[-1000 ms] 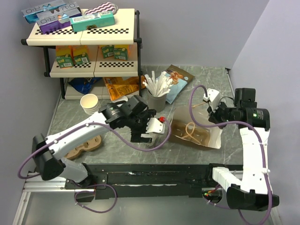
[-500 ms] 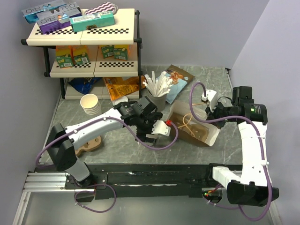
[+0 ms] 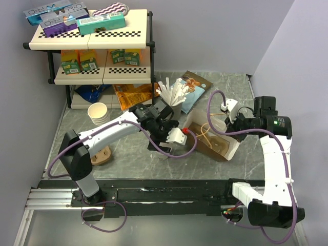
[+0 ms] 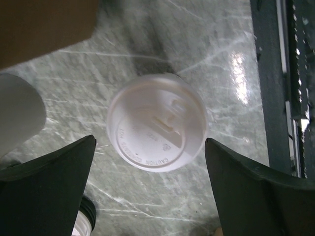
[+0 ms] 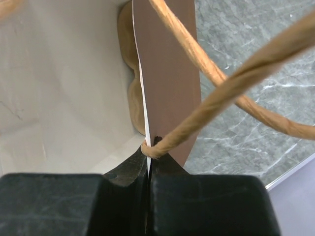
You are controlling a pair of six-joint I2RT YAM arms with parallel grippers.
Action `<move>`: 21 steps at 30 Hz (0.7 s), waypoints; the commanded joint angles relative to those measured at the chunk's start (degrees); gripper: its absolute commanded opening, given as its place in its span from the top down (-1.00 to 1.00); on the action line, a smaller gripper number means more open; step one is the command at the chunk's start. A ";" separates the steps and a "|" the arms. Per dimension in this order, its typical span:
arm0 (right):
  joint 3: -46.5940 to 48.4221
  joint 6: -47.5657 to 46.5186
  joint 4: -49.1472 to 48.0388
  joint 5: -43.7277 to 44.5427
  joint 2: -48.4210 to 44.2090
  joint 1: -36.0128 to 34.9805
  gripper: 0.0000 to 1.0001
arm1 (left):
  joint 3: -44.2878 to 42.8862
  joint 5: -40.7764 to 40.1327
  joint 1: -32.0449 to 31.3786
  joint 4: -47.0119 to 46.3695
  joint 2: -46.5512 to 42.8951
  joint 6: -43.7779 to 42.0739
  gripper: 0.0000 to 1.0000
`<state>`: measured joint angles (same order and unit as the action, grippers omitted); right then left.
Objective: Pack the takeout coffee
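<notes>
The takeout coffee (image 4: 156,122), a small cup with a round white sip lid, stands on the grey table. I see it from above in the left wrist view. My left gripper (image 4: 150,142) is open, with one dark finger (image 4: 54,172) on each side of the lid and not touching it. In the top view the left gripper (image 3: 166,138) hides the cup. My right gripper (image 3: 233,125) is shut on the rim of the brown paper bag (image 3: 212,141), right at its twine handle (image 5: 221,93). The bag stands open upward, its white inside (image 5: 64,88) showing.
A grey straw holder (image 3: 171,107) stands behind the left gripper, with a stack of lidless paper cups (image 3: 98,113) to its left. A cardboard cup carrier (image 3: 100,155) lies front left. A shelf rack (image 3: 92,51) stands at the back left, with snack bags (image 3: 133,95) by it. A black rail (image 3: 169,189) runs along the front edge.
My left arm has swung right toward the bag. My right gripper has hardly moved.
</notes>
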<state>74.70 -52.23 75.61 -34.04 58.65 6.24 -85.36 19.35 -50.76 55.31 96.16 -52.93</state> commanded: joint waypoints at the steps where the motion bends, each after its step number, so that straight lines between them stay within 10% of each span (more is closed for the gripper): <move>1: 2.82 1.34 -0.99 -2.52 0.32 -0.35 1.00 | -1.04 3.24 0.67 5.68 0.78 -4.02 -0.96; 21: 2.03 0.99 -1.08 -1.91 0.41 -0.26 1.00 | -1.21 3.06 0.75 4.98 3.33 -4.64 -0.82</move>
<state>74.96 -51.51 75.02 -32.77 59.40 6.24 -85.41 20.93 -50.26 58.63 98.65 -56.53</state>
